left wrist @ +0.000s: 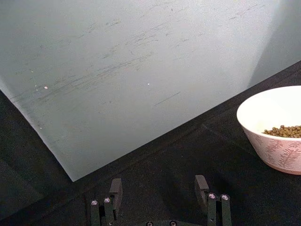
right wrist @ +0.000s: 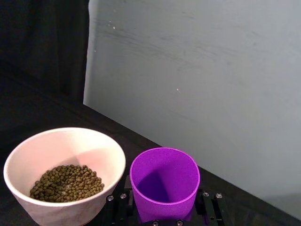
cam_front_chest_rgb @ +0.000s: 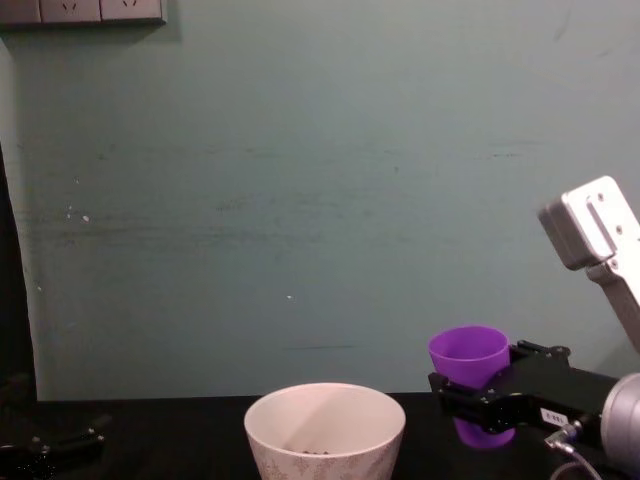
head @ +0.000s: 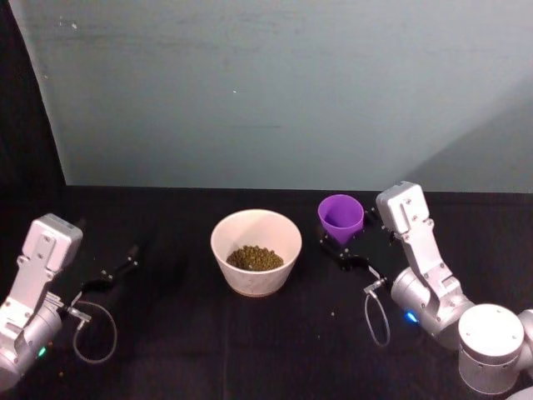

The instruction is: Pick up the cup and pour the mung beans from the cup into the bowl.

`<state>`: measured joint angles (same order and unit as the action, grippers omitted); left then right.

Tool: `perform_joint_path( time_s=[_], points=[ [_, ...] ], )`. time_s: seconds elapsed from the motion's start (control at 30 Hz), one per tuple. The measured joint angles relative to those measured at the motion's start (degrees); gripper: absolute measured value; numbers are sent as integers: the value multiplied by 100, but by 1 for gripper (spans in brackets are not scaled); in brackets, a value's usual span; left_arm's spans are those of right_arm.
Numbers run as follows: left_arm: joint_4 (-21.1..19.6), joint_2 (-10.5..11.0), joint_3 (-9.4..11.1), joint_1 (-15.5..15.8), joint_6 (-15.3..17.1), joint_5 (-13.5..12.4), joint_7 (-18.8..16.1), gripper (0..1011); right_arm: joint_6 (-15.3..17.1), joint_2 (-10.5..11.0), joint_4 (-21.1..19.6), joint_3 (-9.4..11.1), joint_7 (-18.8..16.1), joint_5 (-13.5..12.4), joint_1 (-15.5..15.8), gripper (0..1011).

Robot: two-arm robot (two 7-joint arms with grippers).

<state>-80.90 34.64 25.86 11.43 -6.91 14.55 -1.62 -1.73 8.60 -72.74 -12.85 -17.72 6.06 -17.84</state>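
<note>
The purple cup [head: 341, 217] stands upright just right of the bowl [head: 236, 279], and my right gripper [head: 346, 238] is shut on its middle. In the right wrist view the cup [right wrist: 164, 181] shows a bare purple inside, with the gripper [right wrist: 164, 208] clamped around its middle. The cream-white bowl [right wrist: 70, 141] holds a heap of mung beans [right wrist: 66, 181], also seen as mung beans [head: 256, 257] from the head. From the chest, the cup [cam_front_chest_rgb: 470, 368] sits higher than the bowl [cam_front_chest_rgb: 325, 435]. My left gripper [head: 121, 268] rests open at the far left, fingers [left wrist: 201, 184] spread, away from the bowl [left wrist: 277, 155].
A black cloth [head: 183, 350] covers the table, with a pale green wall [head: 266, 92] close behind the bowl and cup. A few stray beans [head: 333, 314] lie on the cloth in front of the bowl. Cable loops hang from both wrists.
</note>
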Motion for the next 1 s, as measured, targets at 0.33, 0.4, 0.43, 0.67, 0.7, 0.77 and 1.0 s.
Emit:
perform_joint_path(
  time_s=[0.33, 0.4, 0.43, 0.67, 0.7, 0.77, 1.0],
  points=[
    [0, 0, 0, 0, 0, 0, 0, 1011, -30, 86, 18, 18, 55, -286, 130, 718],
    [0, 0, 0, 0, 0, 0, 0, 1011, -26, 109, 4, 11, 86, -336, 163, 718],
    [0, 0, 0, 0, 0, 0, 0, 1011, -24, 118, 1, 8, 93, -349, 172, 718],
    [0, 0, 0, 0, 0, 0, 0, 1011, -12, 190, -6, -38, 155, -454, 211, 718],
    [0, 0, 0, 0, 0, 0, 0, 1011, -14, 203, -6, -51, 176, -476, 213, 718],
    [0, 0, 0, 0, 0, 0, 0, 1011, -16, 213, 3, -62, 192, -521, 220, 718],
    [0, 0, 0, 0, 0, 0, 0, 1011, -44, 214, 97, -85, 203, -661, 232, 718]
  ],
)
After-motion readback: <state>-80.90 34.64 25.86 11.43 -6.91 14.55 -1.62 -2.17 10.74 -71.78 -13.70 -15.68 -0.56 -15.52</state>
